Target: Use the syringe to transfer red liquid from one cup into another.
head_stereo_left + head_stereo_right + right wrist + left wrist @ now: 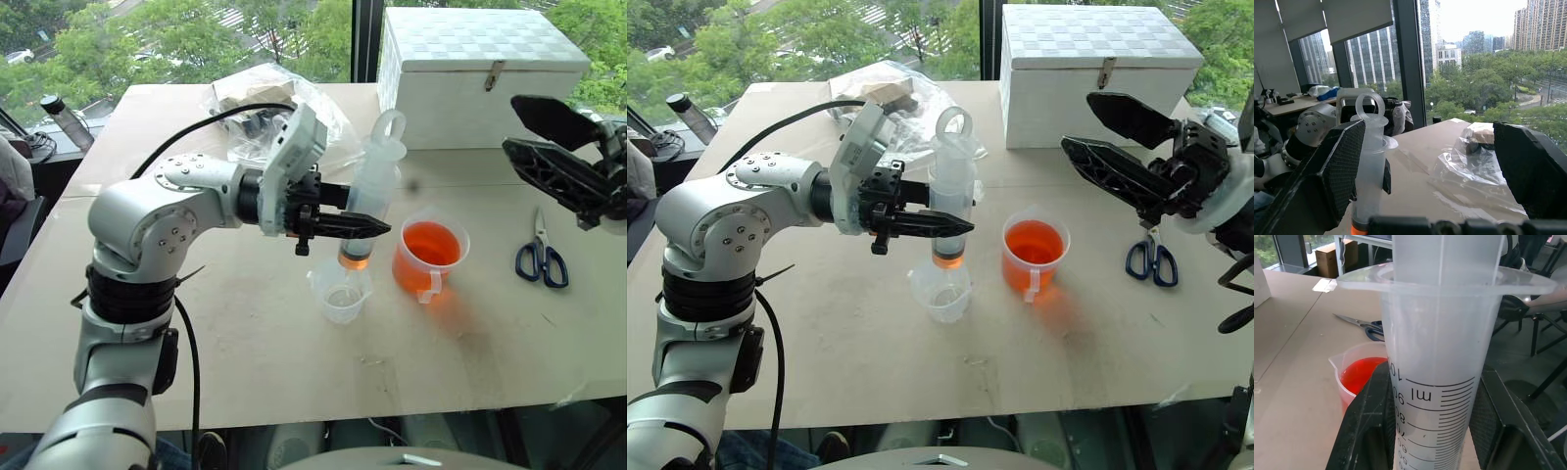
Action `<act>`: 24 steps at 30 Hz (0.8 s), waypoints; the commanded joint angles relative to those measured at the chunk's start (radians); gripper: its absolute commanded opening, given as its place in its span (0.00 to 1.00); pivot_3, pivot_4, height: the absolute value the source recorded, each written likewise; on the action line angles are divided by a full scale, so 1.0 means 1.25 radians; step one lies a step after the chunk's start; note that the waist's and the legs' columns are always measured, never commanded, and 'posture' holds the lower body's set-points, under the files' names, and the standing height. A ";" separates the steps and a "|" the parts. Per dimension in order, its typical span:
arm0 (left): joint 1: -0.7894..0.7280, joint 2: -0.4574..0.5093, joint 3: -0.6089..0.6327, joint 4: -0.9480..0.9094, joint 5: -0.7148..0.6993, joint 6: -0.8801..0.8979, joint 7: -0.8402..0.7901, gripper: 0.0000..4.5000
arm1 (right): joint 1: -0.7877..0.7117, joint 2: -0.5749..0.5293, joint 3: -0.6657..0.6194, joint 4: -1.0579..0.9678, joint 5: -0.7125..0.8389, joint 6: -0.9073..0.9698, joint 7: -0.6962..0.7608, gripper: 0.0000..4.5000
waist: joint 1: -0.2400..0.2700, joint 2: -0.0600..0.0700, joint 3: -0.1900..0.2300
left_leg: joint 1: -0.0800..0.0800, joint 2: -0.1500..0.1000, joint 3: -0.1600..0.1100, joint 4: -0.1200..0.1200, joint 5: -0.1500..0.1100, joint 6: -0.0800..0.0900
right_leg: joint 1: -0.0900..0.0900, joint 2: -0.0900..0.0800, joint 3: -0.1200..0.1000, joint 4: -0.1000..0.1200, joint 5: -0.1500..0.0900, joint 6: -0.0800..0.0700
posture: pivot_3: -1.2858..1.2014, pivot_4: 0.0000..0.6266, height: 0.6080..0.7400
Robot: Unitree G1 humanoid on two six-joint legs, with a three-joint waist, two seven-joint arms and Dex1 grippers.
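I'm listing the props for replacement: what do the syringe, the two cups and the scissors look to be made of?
Syringe: clear, slightly frosted plastic, printed black scale, probably rigid.
Handled cup of red liquid: thin translucent plastic.
Small beaker: clear colourless plastic with pouring lip.
Scissors: shiny blades, likely steel, with glossy blue handles, seemingly plastic.

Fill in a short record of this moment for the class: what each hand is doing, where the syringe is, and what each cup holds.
left hand: shut on the syringe barrel
syringe: upright, tip over the small beaker, a little red liquid at its tip
small beaker: on the table, looks colourless
handled cup: beside the beaker, holds red liquid
right hand: open, raised, holding nothing
scissors: flat on the table below the right hand
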 commanded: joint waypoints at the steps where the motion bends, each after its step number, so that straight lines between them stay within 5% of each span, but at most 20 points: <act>1: 0.032 0.007 0.004 -0.040 0.004 -0.031 0.009 0.30 | -0.063 -0.006 0.050 -0.036 0.055 0.021 -0.045 0.99 | -0.003 0.000 0.000 | 0.000 0.000 0.000 0.000 0.000 0.000 | 0.000 0.000 0.000 0.000 0.000 0.000 | 0.52 0.24 1.00; 24: 0.070 0.013 -0.019 -0.052 0.008 -0.080 0.007 0.30 | -0.196 0.166 0.275 0.016 -0.016 0.054 -0.084 0.93 | -0.014 0.000 0.000 | 0.000 0.000 0.000 0.000 0.000 0.000 | 0.000 0.000 -0.001 0.000 0.000 0.000 | 0.52 0.24 1.00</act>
